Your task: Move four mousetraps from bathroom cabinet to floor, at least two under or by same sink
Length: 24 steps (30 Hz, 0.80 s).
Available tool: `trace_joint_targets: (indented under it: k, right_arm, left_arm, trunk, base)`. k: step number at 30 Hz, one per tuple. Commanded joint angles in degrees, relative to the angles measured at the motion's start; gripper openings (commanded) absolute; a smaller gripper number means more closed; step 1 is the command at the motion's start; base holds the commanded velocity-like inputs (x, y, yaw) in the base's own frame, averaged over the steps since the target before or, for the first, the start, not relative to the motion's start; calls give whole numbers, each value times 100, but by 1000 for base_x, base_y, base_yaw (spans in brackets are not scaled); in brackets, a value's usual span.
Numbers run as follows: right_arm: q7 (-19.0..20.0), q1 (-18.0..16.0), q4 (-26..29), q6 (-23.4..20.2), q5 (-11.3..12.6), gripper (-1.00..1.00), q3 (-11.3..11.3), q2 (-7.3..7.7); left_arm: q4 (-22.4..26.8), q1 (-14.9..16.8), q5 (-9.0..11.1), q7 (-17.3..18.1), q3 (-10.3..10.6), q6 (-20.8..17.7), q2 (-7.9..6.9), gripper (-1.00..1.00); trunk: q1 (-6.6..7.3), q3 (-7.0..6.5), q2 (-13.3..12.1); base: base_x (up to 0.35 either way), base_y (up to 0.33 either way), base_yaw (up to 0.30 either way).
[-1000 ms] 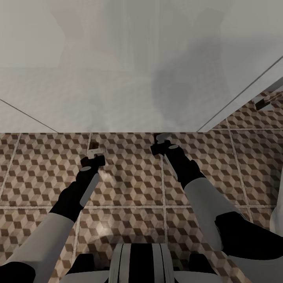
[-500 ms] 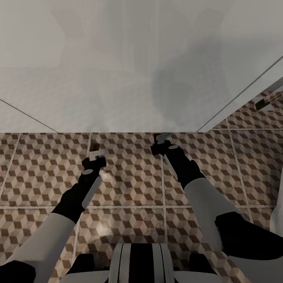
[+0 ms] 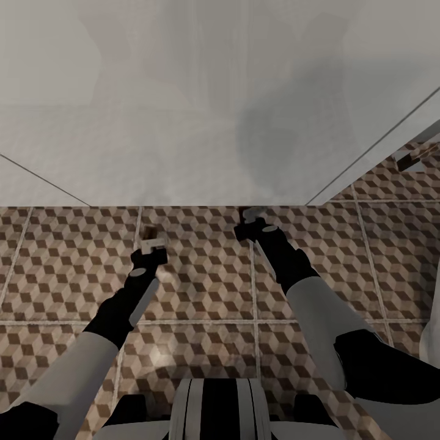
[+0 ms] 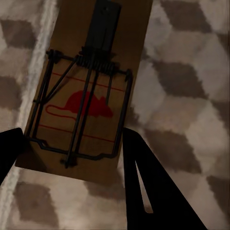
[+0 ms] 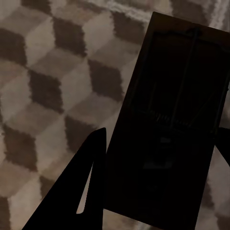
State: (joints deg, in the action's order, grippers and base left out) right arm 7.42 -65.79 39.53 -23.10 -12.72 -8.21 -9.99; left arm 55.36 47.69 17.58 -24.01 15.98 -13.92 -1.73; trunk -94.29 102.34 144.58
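Head view, bathroom: the left hand (image 3: 150, 247) has shifted slightly right and back over the past second, its forearm angling with it, while the right hand (image 3: 249, 225) and the camera hold the same position. Both arms reach down toward the bathroom floor (image 3: 201, 287), square tiles printed in a brown-and-beige cube pattern with pale grout lines, at the foot of a smooth, pale grey surface (image 3: 183, 122) that bears soft shadows. In the left wrist view, a mousetrap (image 4: 88, 91) sits between the two dark fingers (image 4: 143, 177), which are pinching its near end; it is a flat rectangular board of brown wood with a dark wire spring bar, a black metal tab and a red mouse outline printed on its face, and it hangs close over a grout line. In the right wrist view, a second mousetrap (image 5: 167, 120) shows as a flat rectangle in deep shadow, its wire frame only faintly visible, held between that hand's dark fingers (image 5: 84, 182) above the patterned tiles.
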Motion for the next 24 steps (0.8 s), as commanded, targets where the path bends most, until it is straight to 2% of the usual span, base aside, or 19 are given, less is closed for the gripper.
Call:
trace_joint_targets:
  k: [1, 5, 9, 24]
  right_arm:
    - [40, 1, 11, 16, -54, -100, 4, -1]
    - [40, 4, 11, 121, -55, -100, 4, -1]
    - [41, 14, 11, 161, -55, -100, 4, -1]
    - [40, 45, 11, 409, -63, -100, -2, -1]
  left_arm:
    - [-89, 3, 35, 9, 28, 108, 9, -100]
    - [-419, 13, 31, 87, 28, 399, 142, -100]
    - [-654, 36, 27, 110, 28, 498, 215, -100]
    - [-755, 362, 26, 116, 20, 500, 254, -100]
  trunk:
    - [1, 3, 1]
    - [1, 3, 1]
    - [1, 3, 1]
    - [1, 3, 1]
  base:
    - [0, 0, 0]
    - [0, 0, 0]
    - [0, 0, 0]
    - [0, 0, 0]
